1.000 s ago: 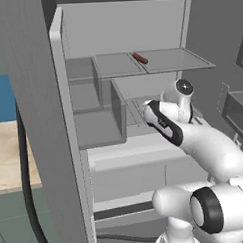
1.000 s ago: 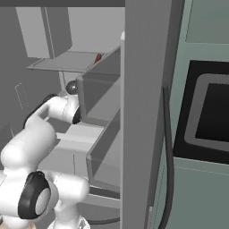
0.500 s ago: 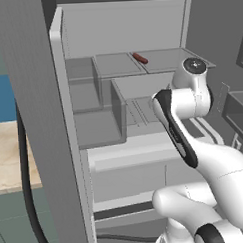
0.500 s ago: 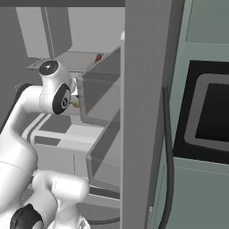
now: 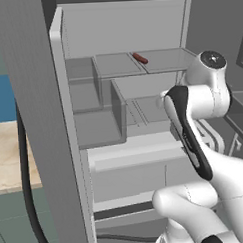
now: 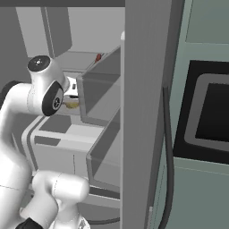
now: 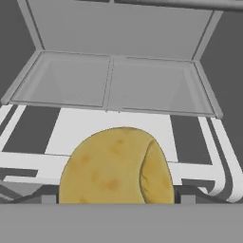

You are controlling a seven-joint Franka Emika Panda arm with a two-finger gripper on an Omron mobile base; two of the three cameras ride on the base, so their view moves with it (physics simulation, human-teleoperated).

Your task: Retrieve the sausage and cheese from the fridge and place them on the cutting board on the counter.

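Cheese (image 7: 116, 166) between tool (image 7: 116, 198) fingertips.

Left base view: behind arm on its left, looking forward and down into open fridge (image 5: 118, 118), near. Right base view: behind arm on its right, same fridge interior past door edge. 2 base views share shelves and sausage (image 5: 140, 58). Hand view: very close on cheese (image 7: 116, 166), facing shelves.

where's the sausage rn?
The sausage lies on the fridge's upper shelf in the left base view, above and left of the arm.
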